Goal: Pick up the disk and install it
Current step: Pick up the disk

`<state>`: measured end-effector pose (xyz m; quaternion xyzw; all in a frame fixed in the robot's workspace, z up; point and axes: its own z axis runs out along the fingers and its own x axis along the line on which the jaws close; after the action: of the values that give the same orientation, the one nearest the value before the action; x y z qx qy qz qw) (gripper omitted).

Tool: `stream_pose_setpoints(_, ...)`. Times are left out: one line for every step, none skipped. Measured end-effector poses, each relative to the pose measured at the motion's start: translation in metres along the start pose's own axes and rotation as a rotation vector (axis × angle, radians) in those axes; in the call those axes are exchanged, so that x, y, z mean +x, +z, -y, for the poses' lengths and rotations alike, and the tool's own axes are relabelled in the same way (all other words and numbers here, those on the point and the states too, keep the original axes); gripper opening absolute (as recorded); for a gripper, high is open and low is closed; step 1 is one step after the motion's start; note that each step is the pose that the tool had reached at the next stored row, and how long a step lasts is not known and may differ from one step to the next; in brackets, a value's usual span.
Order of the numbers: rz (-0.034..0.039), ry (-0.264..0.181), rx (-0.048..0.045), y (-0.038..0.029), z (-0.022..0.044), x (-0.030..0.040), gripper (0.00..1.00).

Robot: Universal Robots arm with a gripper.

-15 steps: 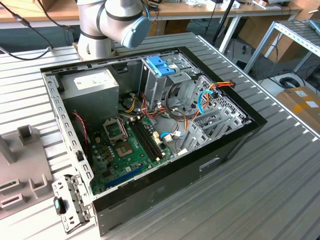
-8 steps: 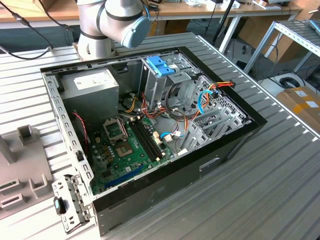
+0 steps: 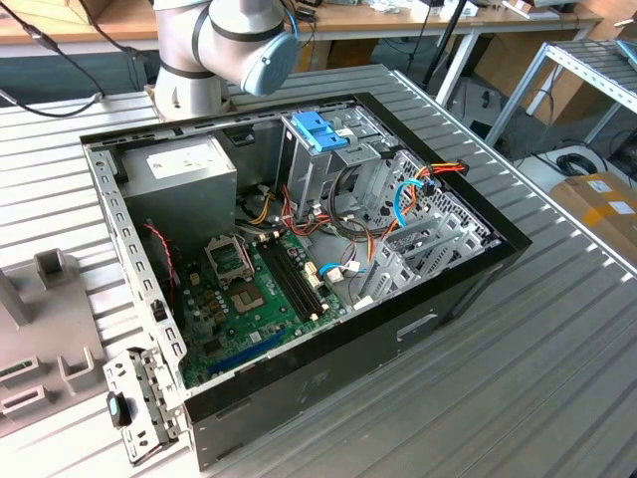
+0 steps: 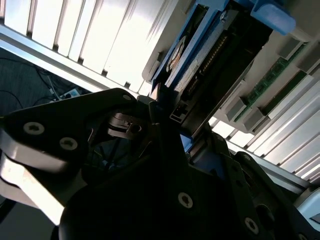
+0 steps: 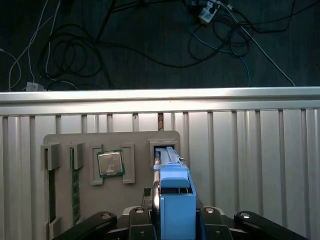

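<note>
Blue-railed disk (image 5: 172,200) clamped in jaws; its print unreadable.

Open table (image 3: 537,368) round the case (image 3: 398,334); inside, cable tangle (image 3: 370,231) beside the drive cage (image 3: 305,179).

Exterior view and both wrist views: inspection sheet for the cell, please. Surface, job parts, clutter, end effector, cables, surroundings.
Surface: slatted metal table carrying an open computer case and a grey fixture tray.
Job's things: the disk, blue-railed, stands on edge at the tray's slot, not in the case; seated or lifted cannot be told.
Clutter: processor chip and memory sticks in tray pockets; hinged metal bracket by the case's corner.
End effector: dark links sit either side of the disk in both wrist views; the disk is gripped.
Cables: wire bundles inside the case; cords on the floor.
Surroundings: workbench, shelving frame, cardboard box.
</note>
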<state>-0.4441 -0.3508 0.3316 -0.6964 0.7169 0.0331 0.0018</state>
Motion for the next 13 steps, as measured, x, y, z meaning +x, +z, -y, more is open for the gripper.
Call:
stream_pose_setpoints(0.0,0.0,0.0,-0.0005,0.0,0.0,0.37)
stream_pose_setpoints(0.0,0.0,0.0,-0.0105,-0.0005,-0.0005,0.37)
stream_pose_setpoints(0.0001,0.0,0.0001,-0.0208,-0.0009,-0.001,0.37)
stream_pose_setpoints(0.0,0.0,0.0,-0.0215,-0.001,-0.0011,0.37)
stream_pose_setpoints(0.0001,0.0,0.0001,-0.0222,-0.001,-0.0011,0.37)
stream_pose_setpoints(0.0001,0.0,0.0001,-0.0228,-0.0011,-0.0011,0.37)
stream_pose_setpoints(0.0,0.0,0.0,-0.0235,-0.0011,-0.0011,0.37)
stream_pose_setpoints(0.0,0.0,0.0,-0.0242,-0.0011,-0.0012,0.37)
stream_pose_setpoints(0.0001,0.0,0.0001,-0.0247,-0.0011,-0.0012,0.37)
stream_pose_setpoints(0.0,0.0,0.0001,-0.0254,-0.0011,-0.0012,0.37)
stream_pose_setpoints(0.0,0.0,0.0,-0.0261,-0.0012,-0.0013,0.37)
stream_pose_setpoints(0.0,0.0,0.0,-0.027,-0.0012,-0.0013,0.37)
stream_pose_setpoints(0.0,0.0,0.0,-0.0277,-0.0012,-0.0014,0.37)
